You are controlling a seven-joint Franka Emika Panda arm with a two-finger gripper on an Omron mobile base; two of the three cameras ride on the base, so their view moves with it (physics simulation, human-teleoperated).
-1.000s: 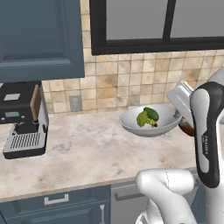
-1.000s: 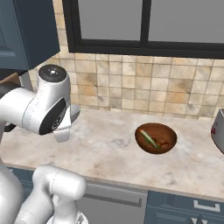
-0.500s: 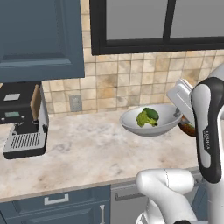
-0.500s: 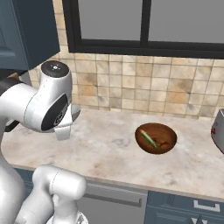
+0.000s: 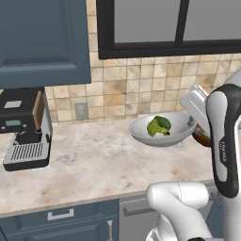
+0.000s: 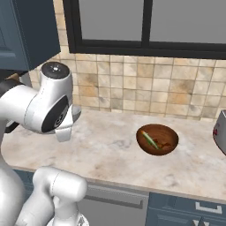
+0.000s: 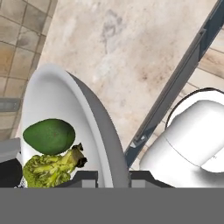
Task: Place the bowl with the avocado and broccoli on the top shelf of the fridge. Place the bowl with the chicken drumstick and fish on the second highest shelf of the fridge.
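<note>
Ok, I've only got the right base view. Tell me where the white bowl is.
Observer: The bowl with the avocado and broccoli is over the counter, beside the brown bowl.
Operator: Report the claw.
Observer: The claw is shut on that bowl's rim.
Operator: Confirm the food.
Observer: The avocado and the broccoli lie inside it, side by side.

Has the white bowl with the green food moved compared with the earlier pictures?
No. In the left base view the bowl with the avocado and broccoli has stayed at the same height against the wall outlet, gripped by the gripper.
</note>
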